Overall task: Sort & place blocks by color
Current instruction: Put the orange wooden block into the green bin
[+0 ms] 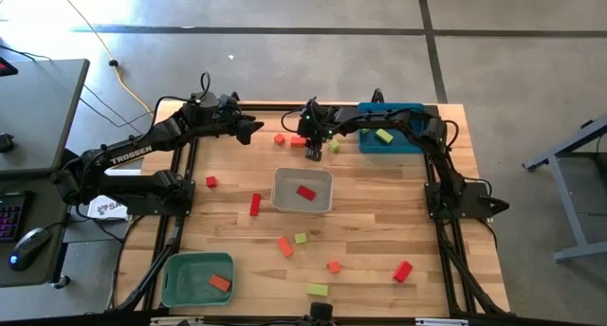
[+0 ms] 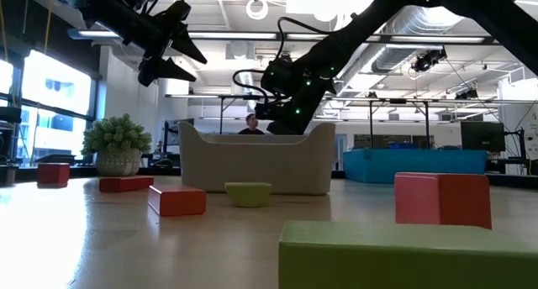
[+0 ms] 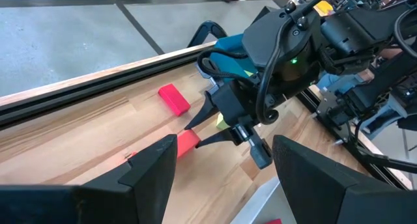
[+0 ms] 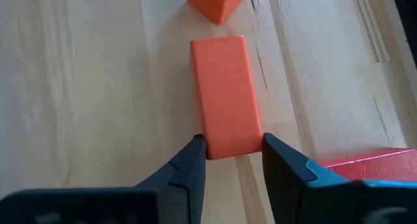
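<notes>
Now we have the right gripper [image 4: 229,160] down at the far edge of the table [image 1: 379,222], its two fingers pressed against the near end of an orange-red bar [image 4: 223,94] that lies flat on the wood. We judge it shut on the bar, though the grip covers only the last bit of the bar's length.

That shallow hold is the main risk. If we lift from here, the long free end could sag or swing out, and the bar might slip from the fingers or knock the small orange-red cube [image 4: 215,2] just beyond it.

Our left gripper [image 1: 248,129] hangs above the far edge too, a little toward the left corner, with its fingers spread and nothing between them. The two arms are near each other, so a sideways move by either could bring them into contact.

Both wrist views show the fingers meeting the bar; from above, the gripper body hides that contact. The high view gives us the destinations: a grey tray [image 1: 283,199] mid-table with a red block inside, a teal tray [image 1: 410,146] at the far right corner, a green tray [image 1: 180,280] at the near left corner, and other blocks scattered between. The low view adds a fuzzy plant [image 2: 117,142].
</notes>
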`<state>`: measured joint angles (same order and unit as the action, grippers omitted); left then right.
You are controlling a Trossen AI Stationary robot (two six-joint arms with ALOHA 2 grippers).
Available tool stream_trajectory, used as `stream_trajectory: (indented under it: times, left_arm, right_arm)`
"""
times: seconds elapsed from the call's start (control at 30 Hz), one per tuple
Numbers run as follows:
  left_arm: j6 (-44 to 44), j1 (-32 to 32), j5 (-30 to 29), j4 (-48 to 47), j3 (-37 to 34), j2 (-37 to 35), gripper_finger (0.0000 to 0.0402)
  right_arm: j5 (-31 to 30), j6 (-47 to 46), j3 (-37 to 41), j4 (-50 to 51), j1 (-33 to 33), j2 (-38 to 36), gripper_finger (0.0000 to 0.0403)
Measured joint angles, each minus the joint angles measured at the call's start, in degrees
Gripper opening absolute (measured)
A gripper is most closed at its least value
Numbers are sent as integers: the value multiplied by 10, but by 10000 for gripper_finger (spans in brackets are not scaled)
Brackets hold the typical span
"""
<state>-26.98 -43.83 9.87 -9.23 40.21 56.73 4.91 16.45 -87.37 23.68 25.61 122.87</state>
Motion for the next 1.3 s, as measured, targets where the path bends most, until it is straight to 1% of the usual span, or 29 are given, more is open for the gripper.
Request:
stream_trajectory:
  times: [0.23, 0.4, 0.5, 0.7, 0.8, 0.93, 1.07, 1.13, 1.3]
  left_arm:
    - [0, 0, 0, 0, 0, 0, 241]
    - [0, 0, 0, 0, 0, 0, 241]
    - [0, 0, 0, 0, 0, 0, 241]
    - [-27, 0, 0, 0, 0, 0, 241]
    - [-66, 0, 0, 0, 0, 0, 241]
    - [-158, 0, 1, 0, 0, 0, 241]
    - [-239, 0, 19, 0, 0, 0, 241]
    - [-255, 0, 26, 0, 0, 0, 241]
    - [-270, 0, 57, 0, 0, 0, 241]
  right_arm:
    - [-9, -10, 0, 3, 0, 0, 100]
    - [-11, -11, 0, 16, 0, -7, 85]
    - [-12, -11, 1, 23, 0, -11, 83]
    - [-21, -10, -32, 55, 0, -14, 83]
    - [-21, -10, -59, 79, 0, -14, 83]
    - [-22, -10, -102, 129, 0, -14, 83]
    - [-24, 0, -158, 178, -4, -14, 83]
    - [-34, 7, -189, 208, -8, -14, 83]
    - [-37, 19, -272, 264, -22, -14, 83]
